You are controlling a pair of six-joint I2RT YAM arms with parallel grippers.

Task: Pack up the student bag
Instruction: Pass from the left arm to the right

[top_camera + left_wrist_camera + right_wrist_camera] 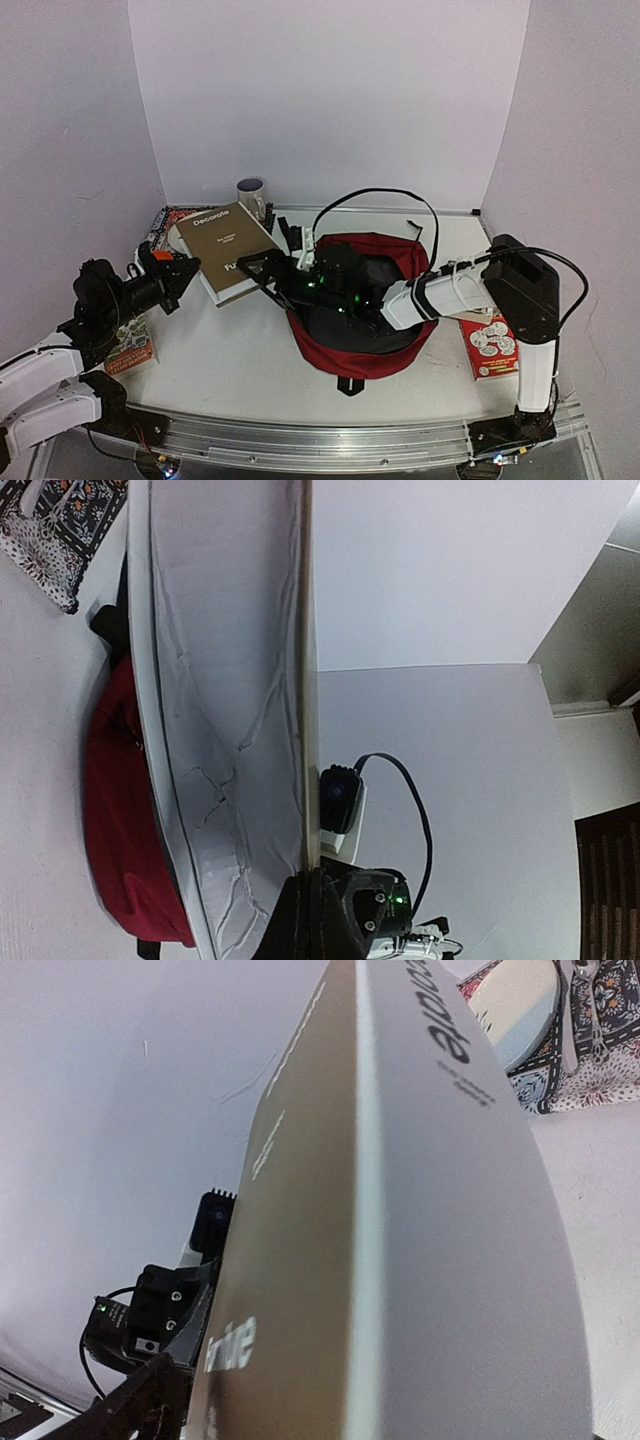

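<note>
Left hand (190, 275) grips book (225, 245); student bag (375, 335) near-far.

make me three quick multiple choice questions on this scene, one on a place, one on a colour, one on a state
1. Where does the mug stand?
A. at the table's near edge
B. at the back, behind the brown book
C. at the far right corner

2. What colour is the student bag?
A. dark red
B. blue
C. green

3. How is the right gripper?
A. shut on the mug
B. shut on nothing
C. open

Answers: 1 B, the mug sits by the back wall beyond the book; 2 A, its fabric is dark red with black straps; 3 C, its jaws stand apart at the book's corner.
</note>
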